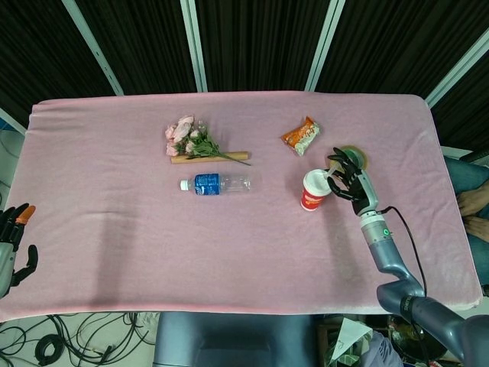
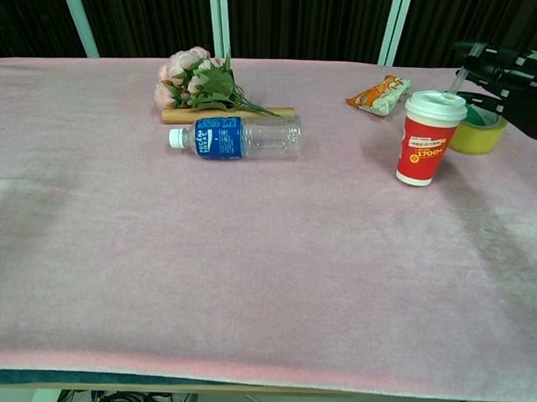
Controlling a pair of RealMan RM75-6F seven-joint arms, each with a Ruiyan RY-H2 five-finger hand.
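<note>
Pink cloth covers the long table (image 1: 114, 222), with dark curtains and pale metal posts behind it.

Near the right end stands a red paper cup (image 2: 426, 139) with a white lid, upright, its straw (image 2: 456, 81) leaning up and to the right towards the right hand (image 1: 349, 183). That hand sits just beside the cup, fingers spread around the straw's top; whether it pinches the straw I cannot tell. It half hides a yellow tape roll (image 2: 479, 134) behind it. Far off, the left hand (image 1: 13, 248) hangs over the table's left end, cut off, fingers apart and holding nothing. Flowers (image 1: 191, 138), a lying water bottle (image 1: 216, 183) and a snack packet (image 1: 300, 135) are further left.
</note>
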